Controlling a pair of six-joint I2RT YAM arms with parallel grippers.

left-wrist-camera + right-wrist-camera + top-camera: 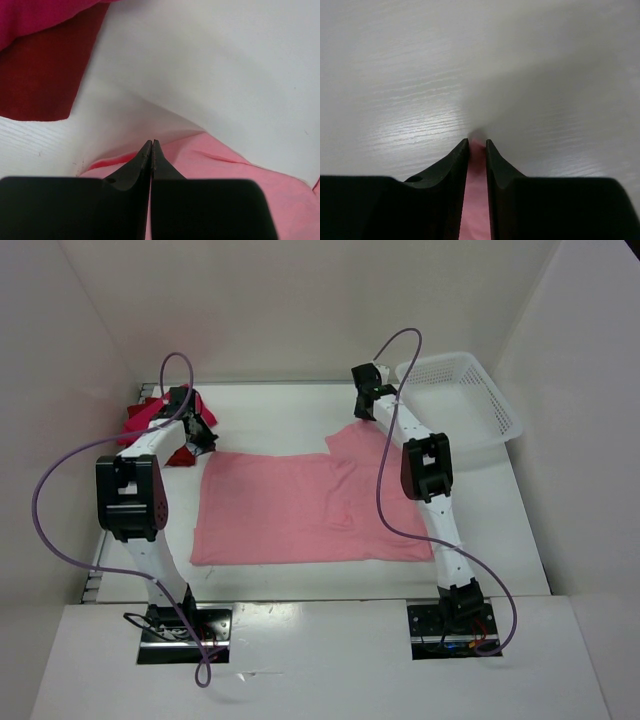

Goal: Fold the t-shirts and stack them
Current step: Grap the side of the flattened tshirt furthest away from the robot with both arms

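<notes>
pale pink t-shirt [300,510] spread flat mid-table, a gripper at each far corner.

the white, faintly grained table [270,405] is walled on three sides, with bare strips along its far and right edges. the left gripper [151,144] is at the shirt's far-left corner, fingers pressed together, pink cloth just under the tips. the right gripper [477,142] is at the far-right sleeve, fingers narrowly parted with soft pink cloth in the slot; i cannot tell if it grips. the dark red t-shirt [35,80] and magenta t-shirt [40,15] lie bunched in the far-left corner, and a white lattice basket [505,410] sits in the far-right corner.
</notes>
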